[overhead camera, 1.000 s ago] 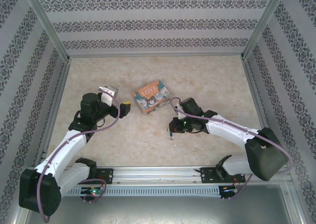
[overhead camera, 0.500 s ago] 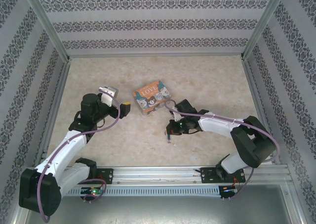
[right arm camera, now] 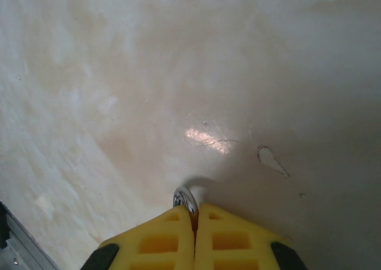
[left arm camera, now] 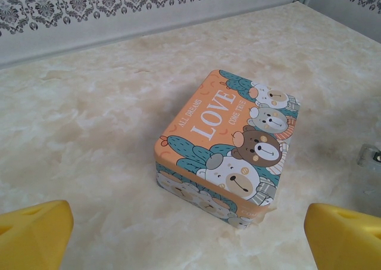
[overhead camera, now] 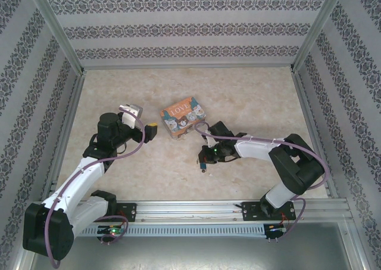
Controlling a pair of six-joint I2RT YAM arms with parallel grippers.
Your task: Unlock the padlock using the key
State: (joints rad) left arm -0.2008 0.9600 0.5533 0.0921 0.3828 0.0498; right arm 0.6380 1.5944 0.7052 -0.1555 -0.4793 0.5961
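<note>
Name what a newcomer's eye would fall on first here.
The orange-and-teal LOVE tin with cartoon bears, mid-table, stands out most. Just nearer and right of it, the right gripper has its yellow jaws shut on a small silvery loop. The left gripper faces the tin, jaws open.

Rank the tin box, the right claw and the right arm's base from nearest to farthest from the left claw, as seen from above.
1. Tin box, just right of the left claw.
2. Right claw, farther right and nearer the front, pinching a silvery loop.
3. Right arm's base, at the near edge on the right.
</note>
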